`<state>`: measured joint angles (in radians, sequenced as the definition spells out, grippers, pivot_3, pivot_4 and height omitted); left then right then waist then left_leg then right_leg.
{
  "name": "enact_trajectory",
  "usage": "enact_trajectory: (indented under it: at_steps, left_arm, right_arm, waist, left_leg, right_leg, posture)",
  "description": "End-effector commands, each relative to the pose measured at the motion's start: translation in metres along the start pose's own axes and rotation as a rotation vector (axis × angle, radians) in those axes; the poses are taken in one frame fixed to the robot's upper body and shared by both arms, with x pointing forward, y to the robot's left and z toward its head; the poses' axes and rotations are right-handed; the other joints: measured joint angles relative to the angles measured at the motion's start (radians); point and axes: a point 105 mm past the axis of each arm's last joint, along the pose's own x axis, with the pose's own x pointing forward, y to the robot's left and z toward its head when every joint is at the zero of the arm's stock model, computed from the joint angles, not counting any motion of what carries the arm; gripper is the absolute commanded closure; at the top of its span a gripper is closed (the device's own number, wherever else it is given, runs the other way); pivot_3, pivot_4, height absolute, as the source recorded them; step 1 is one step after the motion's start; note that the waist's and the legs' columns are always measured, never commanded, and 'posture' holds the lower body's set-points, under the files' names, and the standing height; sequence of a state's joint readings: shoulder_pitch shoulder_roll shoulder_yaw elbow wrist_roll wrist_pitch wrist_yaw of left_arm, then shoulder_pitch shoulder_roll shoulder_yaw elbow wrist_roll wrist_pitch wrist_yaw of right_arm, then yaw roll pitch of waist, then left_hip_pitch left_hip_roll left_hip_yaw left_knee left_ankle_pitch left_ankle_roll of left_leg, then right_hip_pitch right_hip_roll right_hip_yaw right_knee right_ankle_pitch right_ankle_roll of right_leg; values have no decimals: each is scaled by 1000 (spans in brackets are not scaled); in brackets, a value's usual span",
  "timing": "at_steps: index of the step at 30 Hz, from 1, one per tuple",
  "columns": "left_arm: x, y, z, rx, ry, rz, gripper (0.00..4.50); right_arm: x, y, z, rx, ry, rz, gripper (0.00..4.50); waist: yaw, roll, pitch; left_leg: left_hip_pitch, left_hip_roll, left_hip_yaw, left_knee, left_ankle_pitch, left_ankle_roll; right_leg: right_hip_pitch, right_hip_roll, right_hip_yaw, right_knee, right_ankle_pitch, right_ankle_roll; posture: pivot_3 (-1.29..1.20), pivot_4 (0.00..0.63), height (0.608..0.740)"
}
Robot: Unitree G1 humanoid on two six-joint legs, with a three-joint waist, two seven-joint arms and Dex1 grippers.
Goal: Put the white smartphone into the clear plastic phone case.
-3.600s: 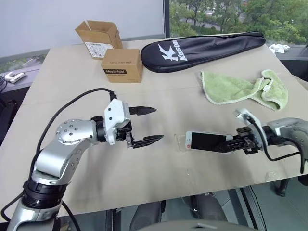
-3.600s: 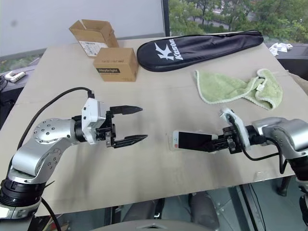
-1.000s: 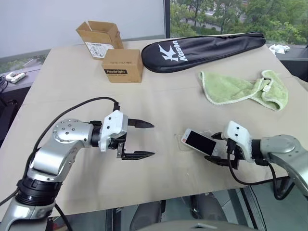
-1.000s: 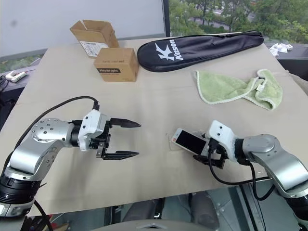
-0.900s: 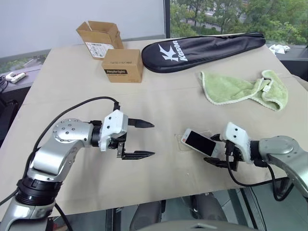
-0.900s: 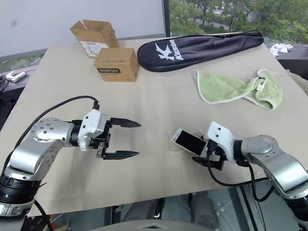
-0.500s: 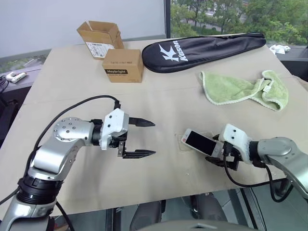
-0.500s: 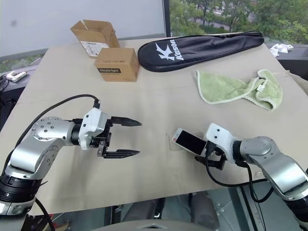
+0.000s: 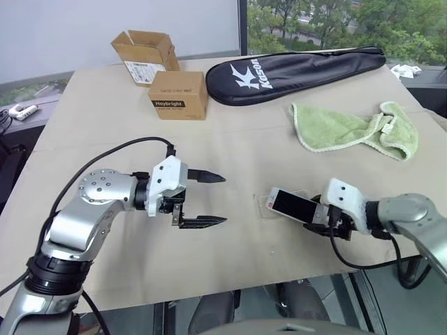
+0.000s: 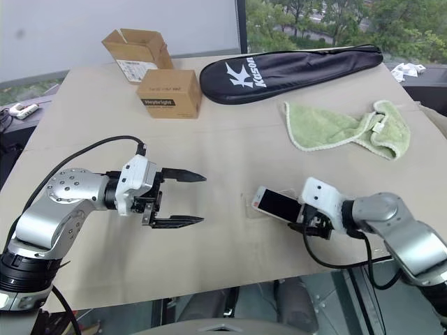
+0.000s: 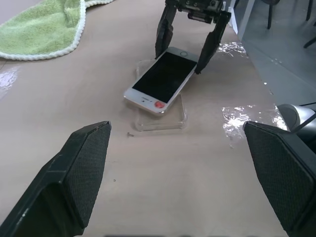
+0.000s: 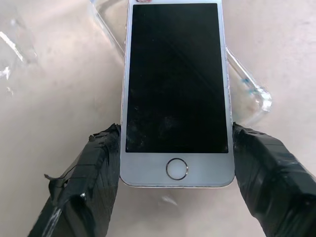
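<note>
The white smartphone (image 12: pixel 177 94), flat with a glossy black screen and round home button, lies skewed across the clear plastic phone case (image 11: pixel 160 108) on the matte tan tabletop (image 9: pixel 230 139). The right claw (image 12: pixel 177 163) clasps its home-button end between black taped fingers (image 12: pixel 94 168). The left claw (image 9: pixel 209 199) hangs spread wide, well apart. A cardboard box (image 9: pixel 177 95) reads "Heybright".

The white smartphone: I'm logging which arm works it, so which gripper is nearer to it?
Right. The right gripper has its fingers against both long edges of the white smartphone at its home-button end; the left gripper hangs open well off to its side.
</note>
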<state>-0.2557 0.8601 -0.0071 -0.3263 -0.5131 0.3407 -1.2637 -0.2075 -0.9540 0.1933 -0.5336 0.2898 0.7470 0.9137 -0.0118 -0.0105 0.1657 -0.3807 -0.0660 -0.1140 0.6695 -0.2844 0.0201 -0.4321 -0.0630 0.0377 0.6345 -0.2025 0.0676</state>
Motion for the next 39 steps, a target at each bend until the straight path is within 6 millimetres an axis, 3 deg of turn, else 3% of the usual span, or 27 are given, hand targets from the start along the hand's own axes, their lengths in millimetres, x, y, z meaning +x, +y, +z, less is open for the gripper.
enact_trajectory:
  at_steps: [1,11,18,21,27,29,39]
  left_arm:
    - [2,-2,12,52,-20,-12,0]
    - [0,6,10,61,-3,27,0]
    - [-1,4,5,26,18,-1,0]
    - [3,8,5,6,2,1,844]
    - [29,22,5,10,-50,11,3794]
    - [40,25,5,18,-48,1,4424]
    - [75,28,-6,35,-6,-32,4424]
  right_arm:
    - [-9,-12,12,-114,-30,51,1591]
    - [-8,-56,18,-467,36,254,1591]
    - [-1,-63,15,-567,81,358,1591]
    - [1,-65,17,-562,73,352,1591]
    - [3,-66,17,-547,81,348,1591]
    - [3,-65,18,-535,85,350,1591]
    - [2,-58,23,-518,126,360,1591]
  waist:
    - [-2,0,0]
    - [-5,0,0]
    - [-2,0,0]
    - [-2,0,0]
    - [-1,0,0]
    - [-2,0,0]
    - [-2,0,0]
  left_leg:
    - [0,0,0,0,0,0]
    - [0,0,1,0,0,0]
    - [-1,0,0,0,0,0]
    - [-1,0,0,0,0,0]
    - [0,0,0,1,0,0]
    - [0,0,0,1,0,0]
    - [0,0,1,1,0,0]
  right_leg:
    - [0,0,0,0,0,0]
    - [0,0,0,0,0,0]
    - [-1,0,0,0,0,0]
    - [-1,0,0,0,0,0]
    - [-1,0,0,2,0,0]
    - [-1,0,0,3,0,0]
    - [-2,0,2,3,0,0]
  posture:
    - [0,150,740]
    - [0,150,740]
    - [0,150,740]
    - [0,150,740]
    - [0,150,740]
    - [0,150,740]
    - [0,150,740]
